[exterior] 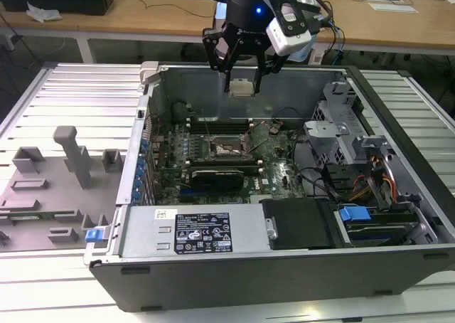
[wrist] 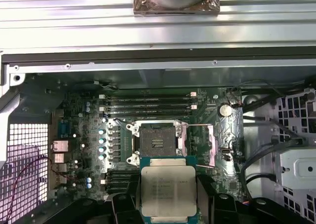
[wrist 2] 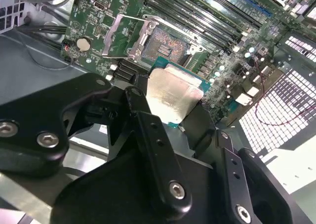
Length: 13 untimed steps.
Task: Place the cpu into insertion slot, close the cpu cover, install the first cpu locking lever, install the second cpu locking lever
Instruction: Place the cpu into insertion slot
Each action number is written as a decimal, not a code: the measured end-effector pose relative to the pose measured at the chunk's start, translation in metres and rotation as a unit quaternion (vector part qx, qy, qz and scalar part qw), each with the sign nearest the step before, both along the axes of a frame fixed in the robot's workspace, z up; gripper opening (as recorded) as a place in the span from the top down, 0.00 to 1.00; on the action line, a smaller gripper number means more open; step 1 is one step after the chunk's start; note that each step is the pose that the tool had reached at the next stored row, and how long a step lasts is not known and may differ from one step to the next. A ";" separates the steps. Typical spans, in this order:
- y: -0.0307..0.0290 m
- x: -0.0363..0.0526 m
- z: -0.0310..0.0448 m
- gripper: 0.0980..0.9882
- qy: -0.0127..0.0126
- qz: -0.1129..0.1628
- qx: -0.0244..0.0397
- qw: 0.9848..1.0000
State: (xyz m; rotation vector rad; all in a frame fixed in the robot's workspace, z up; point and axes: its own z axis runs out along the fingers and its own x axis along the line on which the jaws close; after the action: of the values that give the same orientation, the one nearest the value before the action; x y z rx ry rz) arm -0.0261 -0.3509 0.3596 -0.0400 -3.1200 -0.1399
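Note:
My gripper (exterior: 242,87) hangs above the back of the open computer case, shut on the cpu (exterior: 242,87), a small square chip with a pale metal top. In both wrist views the cpu (wrist: 168,190) (wrist 2: 170,98) sits flat between the black fingers (wrist 2: 148,130), held by its edges. The insertion slot (exterior: 226,148) (wrist: 157,141) (wrist 2: 168,47) lies open on the green motherboard, below and in front of the chip. The cpu cover (wrist: 213,146) (wrist 2: 124,35), a thin silver frame, is flipped up beside the slot.
Long black memory slots (wrist: 148,101) run beside the socket. A grey power supply box (exterior: 195,232) fills the case's front. A drive cage (exterior: 334,134) and cables (exterior: 377,181) sit at the exterior view's right. Grey fixtures (exterior: 71,156) stand on the table at its left.

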 end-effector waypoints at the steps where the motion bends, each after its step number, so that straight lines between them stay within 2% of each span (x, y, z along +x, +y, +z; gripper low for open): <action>1: 0.0000 0.0000 -0.0017 0.50 0.000 0.000 0.000 1.000; 7: 0.0004 -0.0003 -0.0111 0.50 0.000 0.000 -0.002 1.000; 8: 0.0004 -0.0015 -0.0165 0.50 -0.002 0.000 -0.002 1.000; 11: 0.0005 -0.0029 -0.0223 0.50 -0.004 0.000 -0.002 1.000; 13: 0.0007 -0.0031 -0.0257 0.50 -0.004 0.000 -0.002 1.000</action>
State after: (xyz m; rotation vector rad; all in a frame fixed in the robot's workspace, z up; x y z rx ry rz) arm -0.0292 -0.3503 0.3339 -0.0392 -3.1292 -0.1336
